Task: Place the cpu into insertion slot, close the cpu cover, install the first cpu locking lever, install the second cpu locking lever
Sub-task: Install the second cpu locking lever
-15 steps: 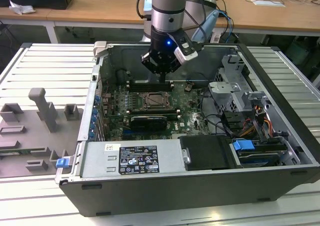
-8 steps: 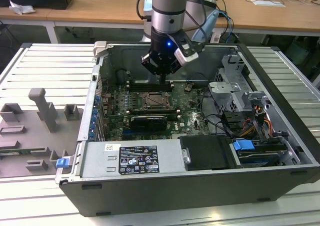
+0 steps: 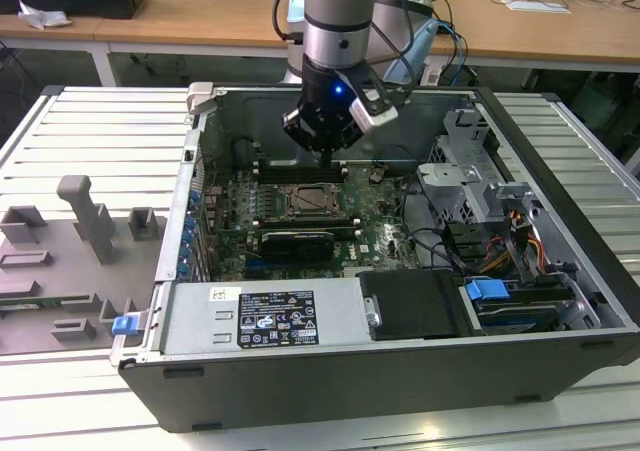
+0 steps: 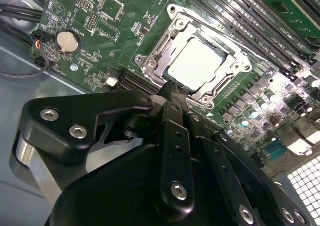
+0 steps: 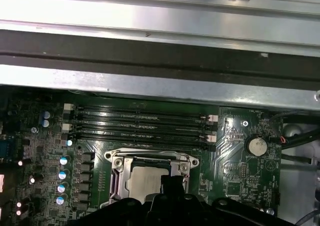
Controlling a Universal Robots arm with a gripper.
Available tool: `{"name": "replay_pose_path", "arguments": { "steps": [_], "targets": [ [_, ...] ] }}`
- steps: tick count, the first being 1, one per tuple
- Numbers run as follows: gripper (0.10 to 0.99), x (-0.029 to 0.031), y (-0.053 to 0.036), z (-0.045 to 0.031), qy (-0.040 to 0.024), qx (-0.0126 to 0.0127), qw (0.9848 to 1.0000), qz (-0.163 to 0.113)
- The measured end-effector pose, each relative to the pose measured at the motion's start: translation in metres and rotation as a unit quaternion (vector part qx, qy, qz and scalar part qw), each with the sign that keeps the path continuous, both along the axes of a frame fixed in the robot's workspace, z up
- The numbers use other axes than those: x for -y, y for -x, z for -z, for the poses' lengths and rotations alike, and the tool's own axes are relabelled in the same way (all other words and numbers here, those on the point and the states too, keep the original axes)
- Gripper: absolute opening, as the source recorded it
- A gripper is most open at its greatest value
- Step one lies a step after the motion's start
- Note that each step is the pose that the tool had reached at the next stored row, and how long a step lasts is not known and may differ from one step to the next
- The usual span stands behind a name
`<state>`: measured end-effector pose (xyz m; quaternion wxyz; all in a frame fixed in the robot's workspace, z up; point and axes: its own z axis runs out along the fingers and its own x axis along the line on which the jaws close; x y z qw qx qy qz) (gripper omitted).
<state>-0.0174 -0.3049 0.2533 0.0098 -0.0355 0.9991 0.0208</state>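
Note:
The cpu [image 4: 196, 63], a pale silvery square, lies flat in the insertion slot [image 3: 300, 199] on the green motherboard. The silver cpu cover [image 4: 226, 83] lies down around it, and the chip shows through its square window. My gripper [image 4: 170, 89] hangs just above the socket's edge, its black fingers pressed together and holding nothing. In the first wrist view the gripper [image 5: 172, 181] overlaps part of the cpu [image 5: 142, 182] and of the cpu cover [image 5: 118, 178]. In the exterior view the gripper [image 3: 330, 157] sits above the far side of the socket. I cannot make out the locking levers.
Memory slots [image 5: 140, 126] run beside the socket, towards the case wall [image 5: 150, 60]. A coin battery [image 5: 256, 146] and cables [image 3: 440, 241] lie towards the exterior view's right. The power supply [image 3: 260, 316], a drive cage [image 3: 465, 176] and grey fixtures [image 3: 90, 221] surround the board.

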Motion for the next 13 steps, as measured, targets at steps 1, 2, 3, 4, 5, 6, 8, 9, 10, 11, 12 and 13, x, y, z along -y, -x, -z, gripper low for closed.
{"name": "replay_pose_path", "arguments": {
  "steps": [1,2,3,4,5,6,8,9,10,11,12,13],
  "targets": [
    [0.106,0.0011,0.0,0.0,0.0,0.0,1.0,0.0],
    [0.106,0.0021,0.0,0.0,0.0,0.0,1.0,0.0],
    [0.106,0.0025,0.0,0.0,0.0,0.0,1.0,0.0],
    [0.106,0.0028,0.0,0.0,0.0,0.0,1.0,0.0],
    [0.106,0.0034,0.0,0.0,0.0,0.0,1.0,0.0],
    [0.106,0.0044,0.0,0.0,0.0,0.0,1.0,0.0],
    [0.106,0.0064,0.0,0.0,0.0,0.0,1.0,0.0],
    [0.106,0.0077,0.0,0.0,0.0,0.0,1.0,0.0],
    [0.106,0.0091,0.0,0.0,0.0,0.0,1.0,0.0],
    [0.106,0.0102,0.0,0.0,0.0,0.0,1.0,0.0],
    [0.106,0.0116,0.0,0.0,0.0,0.0,1.0,0.0],
    [0.106,0.0125,0.0,0.0,0.0,0.0,1.0,0.0]
  ]
}}
